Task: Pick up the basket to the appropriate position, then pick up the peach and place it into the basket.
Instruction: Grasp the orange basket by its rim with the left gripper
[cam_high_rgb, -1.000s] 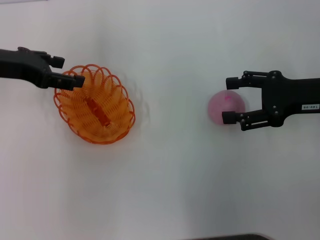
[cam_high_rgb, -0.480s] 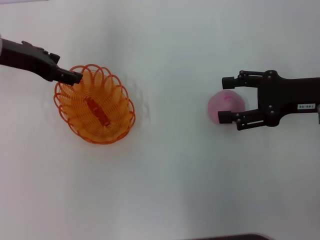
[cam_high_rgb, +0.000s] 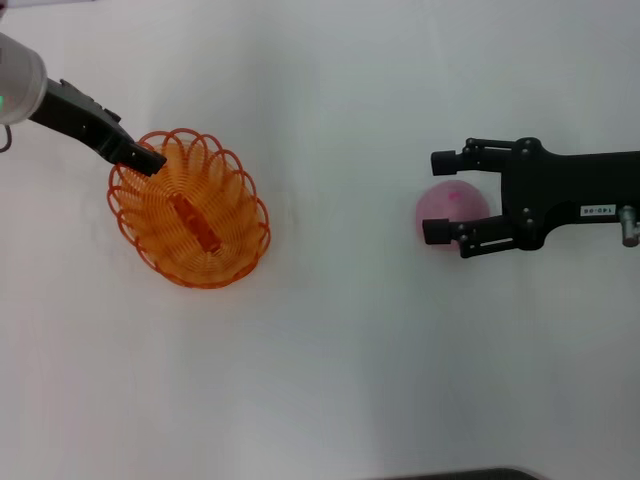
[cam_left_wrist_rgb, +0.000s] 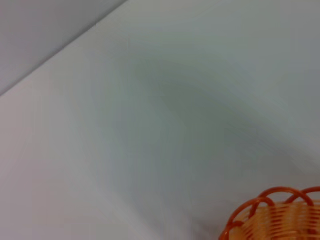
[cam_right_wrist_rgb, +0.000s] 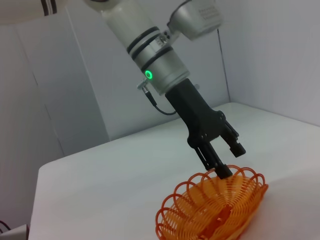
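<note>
We locate the peach in the right half of the head view, resting on the white table. The right gripper enters from the right edge with its 2 fingers spread wide. 1 fingertip lies above the peach in the frame and 1 lies across its lower part, but the peach sits below the jaws. The next move, in our judgement, depends on this relation: the right arm is much nearer the peach, and the jaws need to come down to it, then close on it.

The orange wire basket stands in the left half of the head view, well apart from the peach, with its long axis running from upper left to lower right. It holds nothing; only its flat orange base strip shows inside. The left gripper touches or hovers at the basket's upper-left rim. In the right wrist view its fingers stand wide open at that rim; they do not clamp it.
</note>
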